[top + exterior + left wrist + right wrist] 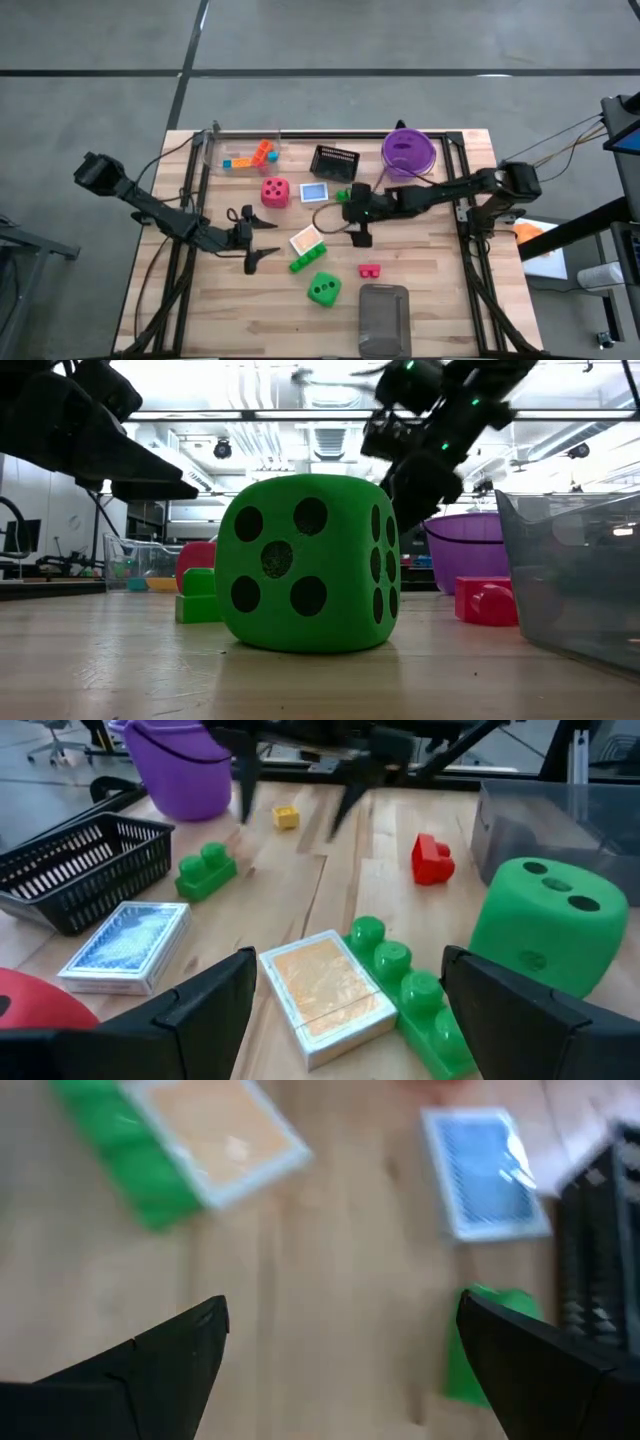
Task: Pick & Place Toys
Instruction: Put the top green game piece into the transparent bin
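Toys, as I read them from my station:

- Green die (323, 289), large, black pips, at the near centre of the table (240, 310); bare wood around it, the clear bin (384, 318) just to its right.
- Red die (275, 192), far of centre, left of the blue-backed card (314, 192).
- Orange-backed card (325, 992), touching the long green brick (405, 982) on its near-right side.
- Short green brick (206, 871), beside the black mesh basket (335, 160).
- Red brick (370, 270), alone, right of the long green brick, far of the bin.
- Yellow brick (286, 816), small, near the purple bowl (408, 150).
- Orange and blue bricks (252, 156), in the clear tray at the far left edge.

Grippers:

- Left gripper (262, 246): fingers spread, empty, just left of the orange-backed card.
- Right gripper (361, 233): fingers spread wide, empty, above bare wood between the two cards and the short green brick.

Open room: near-left quarter of the table is bare.
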`<state>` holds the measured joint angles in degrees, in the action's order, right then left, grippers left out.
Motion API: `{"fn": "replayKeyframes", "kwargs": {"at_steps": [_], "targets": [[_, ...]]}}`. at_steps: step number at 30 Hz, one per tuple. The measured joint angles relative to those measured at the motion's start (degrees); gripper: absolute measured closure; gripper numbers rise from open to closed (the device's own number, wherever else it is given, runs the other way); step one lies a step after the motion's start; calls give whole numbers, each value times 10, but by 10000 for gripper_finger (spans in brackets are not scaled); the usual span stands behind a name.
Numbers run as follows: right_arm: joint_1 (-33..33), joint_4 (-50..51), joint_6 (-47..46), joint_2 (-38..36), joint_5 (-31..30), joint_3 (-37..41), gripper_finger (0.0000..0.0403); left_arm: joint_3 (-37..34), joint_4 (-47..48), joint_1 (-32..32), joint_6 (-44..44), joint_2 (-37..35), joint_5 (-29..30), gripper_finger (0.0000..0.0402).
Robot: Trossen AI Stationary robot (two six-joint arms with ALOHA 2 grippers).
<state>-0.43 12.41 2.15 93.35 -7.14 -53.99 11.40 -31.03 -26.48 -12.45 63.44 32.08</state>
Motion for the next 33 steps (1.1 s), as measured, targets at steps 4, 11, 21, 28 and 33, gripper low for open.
{"fn": "replayKeyframes", "kwargs": {"at_steps": [4, 11, 21, 28, 33], "targets": [[-35, 15, 0, 19, -9, -8, 16, 0, -5, 0, 0, 9, 0, 85], [-85, 16, -4, 32, -25, -2, 16, -1, -6, 0, 0, 9, 0, 85], [-117, 21, -4, 58, -22, -1, 16, -1, -7, 0, -2, 8, 0, 85], [-122, 18, -4, 78, -18, -1, 16, -1, -9, 0, -2, 8, 0, 85], [-125, 10, -4, 94, -11, -1, 16, -1, -9, 0, -2, 8, 0, 85]]}}
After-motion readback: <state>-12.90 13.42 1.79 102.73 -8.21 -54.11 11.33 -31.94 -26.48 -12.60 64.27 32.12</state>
